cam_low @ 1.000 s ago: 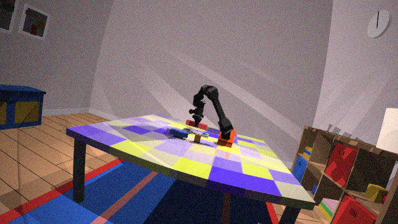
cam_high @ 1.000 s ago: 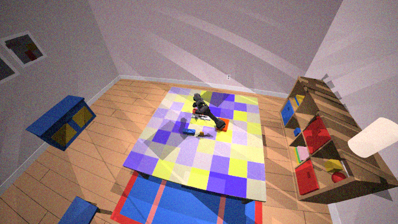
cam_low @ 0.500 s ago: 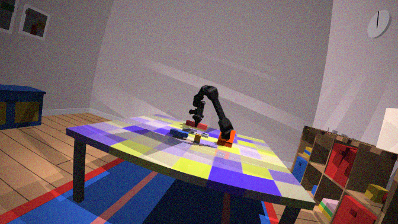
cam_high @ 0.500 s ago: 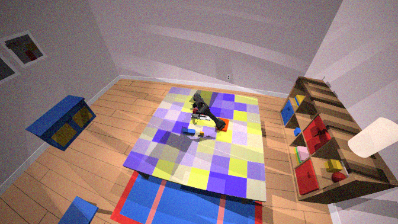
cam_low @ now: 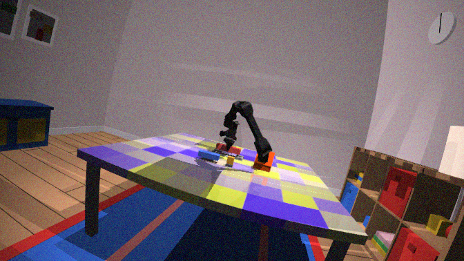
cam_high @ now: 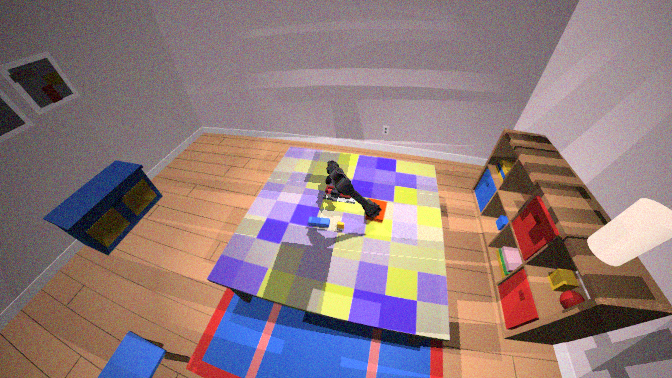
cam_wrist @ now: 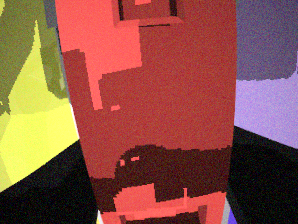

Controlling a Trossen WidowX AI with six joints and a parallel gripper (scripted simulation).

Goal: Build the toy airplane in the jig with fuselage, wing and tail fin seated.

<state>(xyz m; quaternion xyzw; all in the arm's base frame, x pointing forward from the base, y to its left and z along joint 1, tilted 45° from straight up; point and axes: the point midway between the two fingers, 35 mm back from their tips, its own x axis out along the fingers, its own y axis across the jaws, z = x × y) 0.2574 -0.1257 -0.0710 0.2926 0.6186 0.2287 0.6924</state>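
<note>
The red fuselage [cam_high: 329, 190] [cam_low: 235, 150] [cam_wrist: 165, 110] is low at the pale jig [cam_high: 346, 201] [cam_low: 239, 157]; whether it sits flat in the cradle cannot be told. My gripper [cam_low: 228, 148] [cam_wrist: 153, 133] is shut on the fuselage, one dark finger on each side. In the top view the arm hides the fingertips. One fuselage socket shows at the top of the wrist view, and another recess at the bottom. The blue wing [cam_high: 318, 222] [cam_low: 208, 155] lies in front of the jig. The small yellow tail fin [cam_high: 340, 226] [cam_low: 230, 161] is to its right.
The arm's orange base [cam_high: 382, 212] [cam_low: 263, 168] stands to the right of the parts on the checkered table [cam_high: 335, 300] [cam_low: 224, 195]. The black arm arches from it over the jig. A shelf [cam_high: 555, 250] stands on the floor to the right.
</note>
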